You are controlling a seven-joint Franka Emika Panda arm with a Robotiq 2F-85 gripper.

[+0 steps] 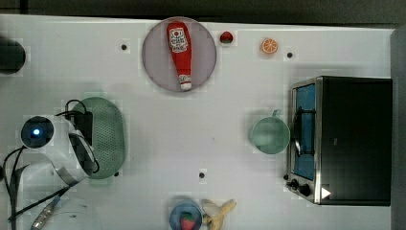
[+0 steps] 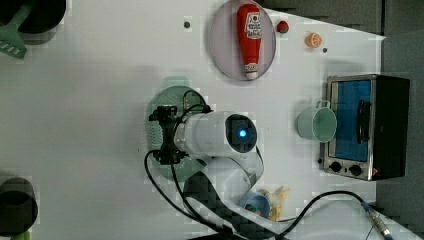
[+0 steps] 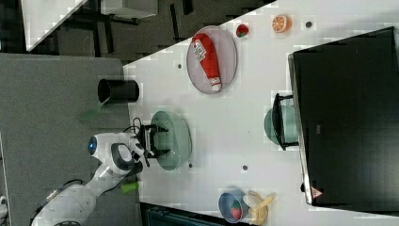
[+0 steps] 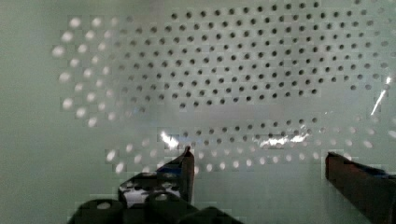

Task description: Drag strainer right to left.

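Strainer at the left part of the bench (image 1: 201, 124) in the top view.
The oven (image 1: 342, 140) stands far from the strainer (image 1: 109, 136); the green cup (image 1: 269, 135) is beside the oven; the pincer (image 4: 261, 161) is open inside the strainer.

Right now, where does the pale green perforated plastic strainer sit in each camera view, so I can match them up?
Top view: pale green oval plastic strainer at left-centre, partly under the white arm.
Left view: centre-left, under the wrist.
Right view: centre-left, near the table edge.
Wrist view: its holed inside wall spans the picture, behind the open jaws.
Shared landmark: red ketchup bottle on its round grey plate.
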